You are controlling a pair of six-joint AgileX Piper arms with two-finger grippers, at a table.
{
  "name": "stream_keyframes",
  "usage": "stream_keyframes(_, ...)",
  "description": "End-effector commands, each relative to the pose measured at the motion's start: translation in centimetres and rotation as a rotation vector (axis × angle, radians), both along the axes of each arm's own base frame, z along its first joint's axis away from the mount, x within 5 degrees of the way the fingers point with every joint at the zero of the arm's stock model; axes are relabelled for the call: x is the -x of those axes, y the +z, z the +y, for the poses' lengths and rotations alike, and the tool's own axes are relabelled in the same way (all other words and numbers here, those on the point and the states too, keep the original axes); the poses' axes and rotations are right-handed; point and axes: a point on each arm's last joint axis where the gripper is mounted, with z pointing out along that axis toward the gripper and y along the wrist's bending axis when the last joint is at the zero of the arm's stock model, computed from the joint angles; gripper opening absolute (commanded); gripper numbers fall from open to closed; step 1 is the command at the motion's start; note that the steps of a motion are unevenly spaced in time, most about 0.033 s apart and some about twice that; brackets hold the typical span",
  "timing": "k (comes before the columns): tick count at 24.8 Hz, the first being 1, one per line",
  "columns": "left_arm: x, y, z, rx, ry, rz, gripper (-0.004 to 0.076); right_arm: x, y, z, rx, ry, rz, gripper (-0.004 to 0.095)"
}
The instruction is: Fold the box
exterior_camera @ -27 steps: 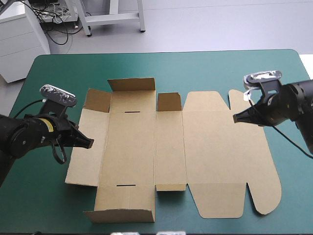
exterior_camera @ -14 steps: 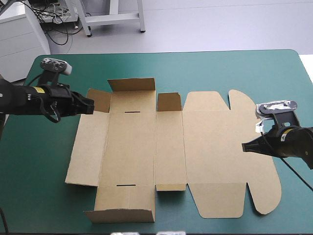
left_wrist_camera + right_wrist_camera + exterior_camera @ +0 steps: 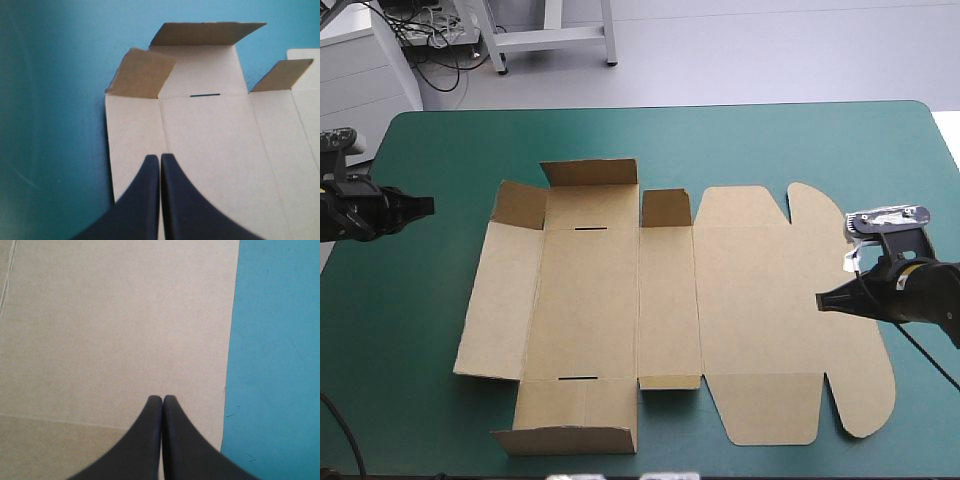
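Observation:
The brown box (image 3: pixel 670 310) lies as a cut sheet across the middle of the table. Its small flaps along the far edge (image 3: pixel 588 172) stand partly raised, and the near left flap (image 3: pixel 565 440) is tilted up. My left gripper (image 3: pixel 426 205) is shut and hovers off the sheet, near the table's left edge. In the left wrist view its tips (image 3: pixel 160 159) point toward the box (image 3: pixel 215 130) and its raised far left flaps. My right gripper (image 3: pixel 820 300) is shut above the wide right panel (image 3: pixel 110 325), its tips (image 3: pixel 162 400) close to that panel's edge.
Teal-green cover (image 3: pixel 720 140) shows in a band beyond the box's far edge and in strips along both sides. The rounded lid flaps (image 3: pixel 865 400) reach toward the table's near right corner. Beside the right gripper lies bare cover (image 3: pixel 275 365).
The left gripper has pulled back from the box's far left corner to the table's left edge. The right gripper, which dropped lower earlier, has stayed put since just before.

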Motion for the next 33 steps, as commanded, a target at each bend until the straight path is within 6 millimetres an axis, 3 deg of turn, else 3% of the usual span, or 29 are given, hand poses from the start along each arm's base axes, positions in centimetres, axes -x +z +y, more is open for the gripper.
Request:
stream_keyframes(1, 0.5, -1.8, 0.8, 0.072, 0.012, 0.071, -0.0006, 0.0, 1.2, -0.2, -0.002, -0.005, -0.081, -0.0023)
stream_keyframes(3, -0.3, -4.5, 1.7, 0.170, 0.021, 0.136, -0.0006, 0.0, 1.2, -0.2, -0.001, -0.001, -0.092, -0.0023)
stream_keyframes(6, -0.8, -6.7, 2.4, 0.186, -0.005, 0.171, -0.0006, 0.0, 1.2, -0.2, 0.003, -0.002, -0.093, -0.0023)
stream_keyframes(11, -1.6, -8.2, 3.7, 0.157, 0.131, 0.201, 0.0001, -0.2, 1.3, -0.2, 0.002, 0.002, -0.109, -0.0023)
stream_keyframes(13, -1.7, -8.3, 3.8, 0.149, 0.136, 0.200, 0.0087, -0.2, 1.3, -0.2, 0.002, 0.002, -0.110, -0.0023)
stream_keyframes(15, -1.6, -8.6, 3.6, 0.171, 0.123, 0.238, 0.0278, -0.2, 1.3, -0.2, 0.001, 0.002, -0.113, -0.0023)
stream_keyframes(16, -1.5, -8.9, 3.6, 0.194, 0.125, 0.271, 0.0415, -0.2, 1.3, -0.2, 0.001, 0.002, -0.113, -0.0023)
stream_keyframes(18, -1.5, -10.0, 3.5, 0.238, 0.142, 0.315, 0.0547, -0.2, 1.3, -0.2, -0.003, 0.003, -0.112, -0.0023)
stream_keyframes(26, -1.0, -14.2, 3.2, 0.306, 0.162, 0.460, 0.0565, -0.2, 1.3, -0.1, -0.007, 0.003, -0.112, -0.0023)
stream_keyframes(33, -0.6, -15.4, 3.0, 0.322, 0.152, 0.494, 0.0564, -0.2, 1.3, -0.1, -0.007, 0.003, -0.112, -0.0023)
